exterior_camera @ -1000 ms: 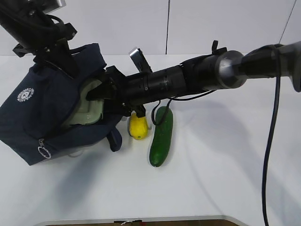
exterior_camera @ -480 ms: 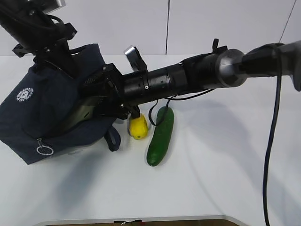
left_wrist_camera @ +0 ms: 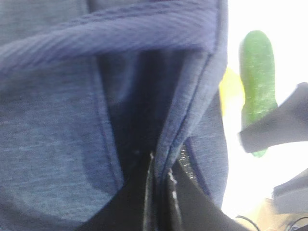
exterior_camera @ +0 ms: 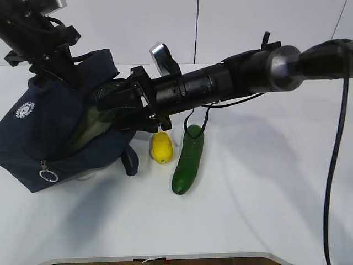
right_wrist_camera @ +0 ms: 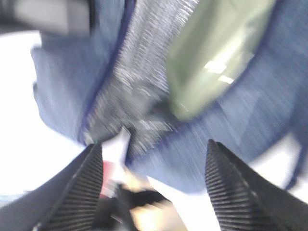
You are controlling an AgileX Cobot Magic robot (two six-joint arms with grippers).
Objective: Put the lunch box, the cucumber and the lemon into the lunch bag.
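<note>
The navy lunch bag (exterior_camera: 38,138) lies tipped on its side at the left, its mouth facing right. My left gripper (left_wrist_camera: 161,173) is shut on the bag's upper rim and holds the mouth apart. My right gripper (exterior_camera: 103,102) hangs open at the mouth with nothing between its ribbed fingers (right_wrist_camera: 86,187). In the blurred right wrist view the lunch box's pale green lid (right_wrist_camera: 216,53) shows inside the bag (right_wrist_camera: 260,110). The yellow lemon (exterior_camera: 161,147) and the dark green cucumber (exterior_camera: 188,159) lie side by side on the table, just right of the bag.
The white table (exterior_camera: 259,199) stretches to the right and front of the cucumber. My right arm's black cable (exterior_camera: 333,165) hangs at the far right. One loop handle (exterior_camera: 129,161) lies beside the lemon. A white wall stands behind.
My right gripper has opened wider and let go of the lunch box, which now sits deeper in the bag. The right arm has lifted and drawn back slightly.
</note>
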